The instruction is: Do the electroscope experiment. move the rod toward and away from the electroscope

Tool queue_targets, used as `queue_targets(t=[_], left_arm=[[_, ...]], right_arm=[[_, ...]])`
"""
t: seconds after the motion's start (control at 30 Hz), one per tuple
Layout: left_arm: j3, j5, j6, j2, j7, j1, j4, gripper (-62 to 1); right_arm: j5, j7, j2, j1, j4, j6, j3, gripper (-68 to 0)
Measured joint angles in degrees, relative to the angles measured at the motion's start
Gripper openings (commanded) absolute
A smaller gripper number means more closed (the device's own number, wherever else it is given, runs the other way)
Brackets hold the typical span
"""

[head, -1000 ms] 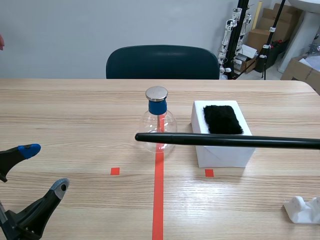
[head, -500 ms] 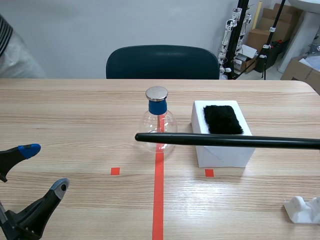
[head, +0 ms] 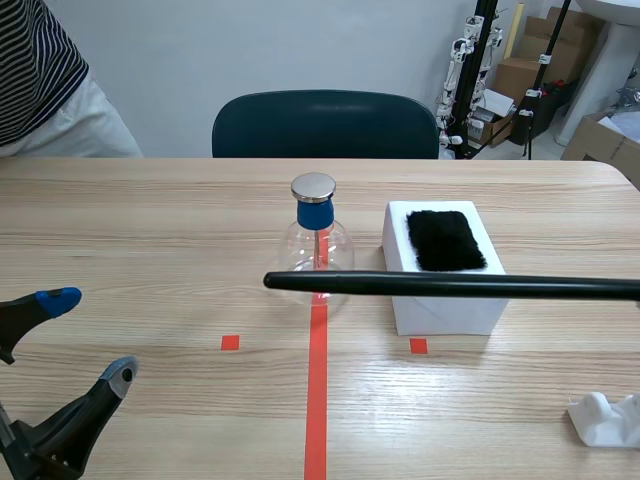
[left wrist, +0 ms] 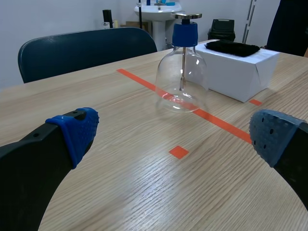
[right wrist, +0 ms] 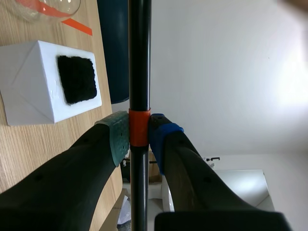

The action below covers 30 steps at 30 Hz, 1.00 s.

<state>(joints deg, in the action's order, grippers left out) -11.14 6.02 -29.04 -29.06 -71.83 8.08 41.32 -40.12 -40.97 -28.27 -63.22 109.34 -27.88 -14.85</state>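
We see the right gripper [right wrist: 138, 134] clamped on the black rod [head: 450, 285], pads pinching it at its orange band. The rod lies level across the robot's side of the electroscope [head: 316, 245]. Its tip has crept a little further left since half a second ago and now pokes just past the flask's left edge. We can't tell whether it touches the glass. The electroscope hasn't moved and stands upright on the red tape line. The white box [head: 450, 315] with the black fur pad [head: 445, 238] sits just right of it. The left gripper [head: 90, 335] is unmoved, well left of the electroscope on the robot's side, fingers spread wide and holding nothing. A person in a striped top [head: 40, 90] has come further in, far left behind the electroscope.
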Motion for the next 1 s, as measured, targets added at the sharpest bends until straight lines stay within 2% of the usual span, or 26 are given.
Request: queue_targets(t=[1.0], left_arm=[[0.0, 0.0, 0.0, 0.0, 0.0, 0.0, 0.0, 1.4]], right_arm=[[0.0, 1.38, 0.0, 0.0, 0.0, 0.0, 0.0, -67.6]])
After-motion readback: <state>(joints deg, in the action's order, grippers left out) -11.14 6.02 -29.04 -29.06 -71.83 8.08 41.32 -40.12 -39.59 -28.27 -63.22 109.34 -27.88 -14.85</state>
